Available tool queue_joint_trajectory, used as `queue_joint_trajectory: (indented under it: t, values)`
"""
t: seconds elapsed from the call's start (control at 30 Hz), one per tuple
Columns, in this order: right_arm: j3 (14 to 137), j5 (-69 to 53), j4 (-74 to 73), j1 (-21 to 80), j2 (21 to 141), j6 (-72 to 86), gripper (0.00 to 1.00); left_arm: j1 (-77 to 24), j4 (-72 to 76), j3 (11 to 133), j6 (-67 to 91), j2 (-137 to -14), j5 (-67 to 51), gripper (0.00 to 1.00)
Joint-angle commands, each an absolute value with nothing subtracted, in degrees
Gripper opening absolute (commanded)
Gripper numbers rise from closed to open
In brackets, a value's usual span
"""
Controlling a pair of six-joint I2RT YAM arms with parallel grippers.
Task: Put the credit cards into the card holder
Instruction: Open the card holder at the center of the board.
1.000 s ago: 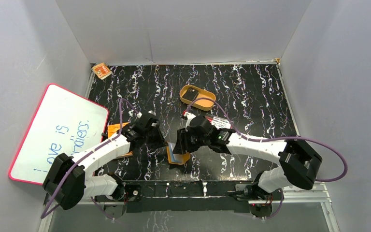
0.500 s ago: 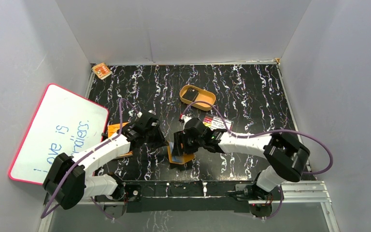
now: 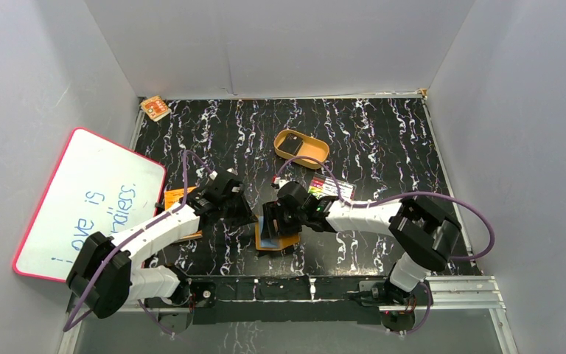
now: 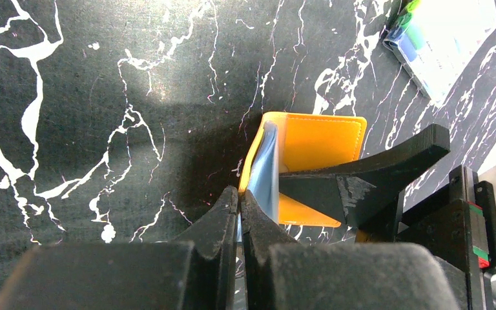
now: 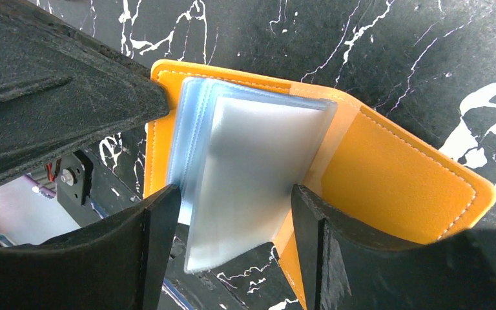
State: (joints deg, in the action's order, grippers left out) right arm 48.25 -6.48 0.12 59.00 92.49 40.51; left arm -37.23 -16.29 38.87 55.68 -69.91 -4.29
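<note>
While left claw clenches card holder edge, right claw hangs released around clear sleeves; best hold flap taut, pocket gaping.

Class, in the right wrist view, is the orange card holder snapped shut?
No, the card holder lies open, its clear sleeves fanned out between the right gripper's spread fingers.

Whiteboard at left, tan oval tray beyond marker pack.
</note>
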Motion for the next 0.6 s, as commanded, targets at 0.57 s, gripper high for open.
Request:
queue_joint_trajectory:
  t: [0.57]
  values:
    - [50.17,-4.35,0.09,59.57,93.18,42.31,0.79,-37.33,-16.51,38.05,55.60,-69.26,-5.65,0.00]
